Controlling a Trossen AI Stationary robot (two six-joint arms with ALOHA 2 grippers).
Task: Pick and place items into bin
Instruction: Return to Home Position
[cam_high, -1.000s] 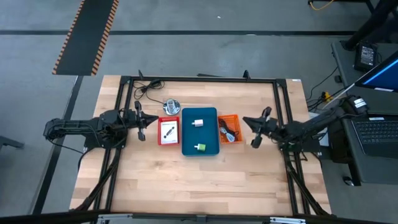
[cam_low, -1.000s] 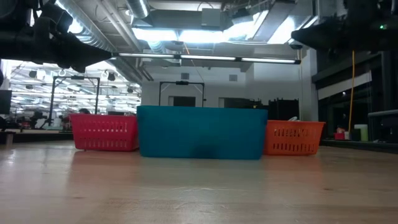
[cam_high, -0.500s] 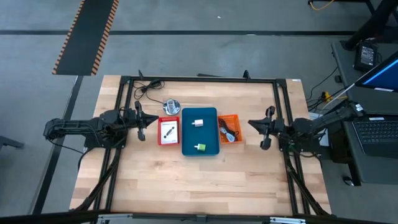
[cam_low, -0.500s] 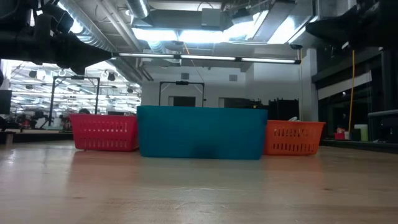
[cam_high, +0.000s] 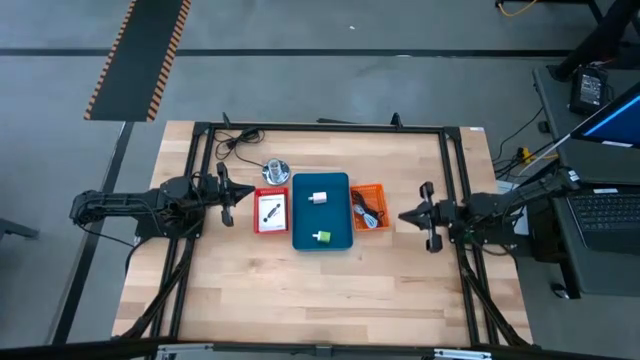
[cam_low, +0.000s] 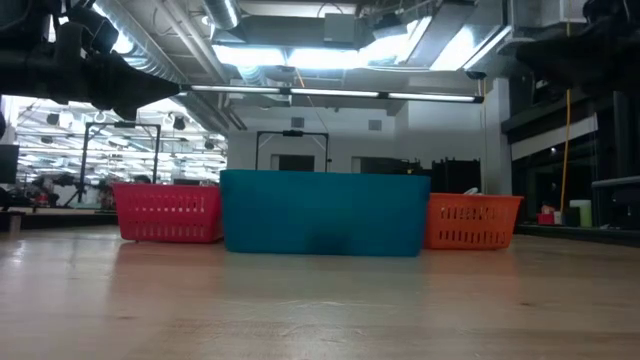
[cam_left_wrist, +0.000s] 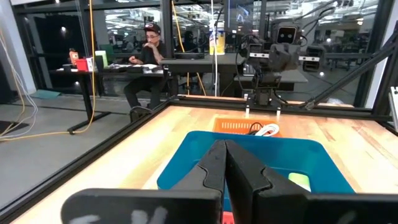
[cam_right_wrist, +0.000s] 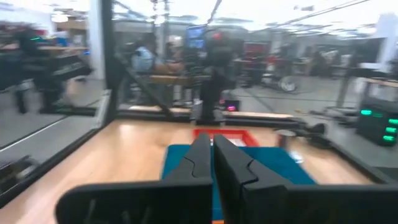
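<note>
Three bins stand in a row mid-table: red (cam_high: 270, 211), blue (cam_high: 322, 211) and orange (cam_high: 368, 207). The blue bin holds a pale block (cam_high: 318, 197) and a tiny green cube (cam_high: 322, 237). A white card with black parts (cam_high: 270, 209) lies in the red bin, and coiled cables (cam_high: 364, 208) lie in the orange one. My left gripper (cam_high: 232, 196) hovers shut and level just left of the red bin, its fingertips (cam_left_wrist: 221, 146) together. My right gripper (cam_high: 404, 215) hovers shut and level to the right of the orange bin, its fingers (cam_right_wrist: 208, 140) together. Neither holds anything.
A shiny silver round object (cam_high: 276, 170) sits on the table behind the red bin. A loose black cable (cam_high: 236, 140) lies at the far left corner. A black frame (cam_high: 320, 126) runs around the table. Bare wood (cam_high: 320, 290) stretches along the near side. People sit at desks beyond the table.
My right gripper has drawn back toward the table's right edge and a little toward the near edge, swinging round as it went and staying shut. The bins and the items in them have not moved.
</note>
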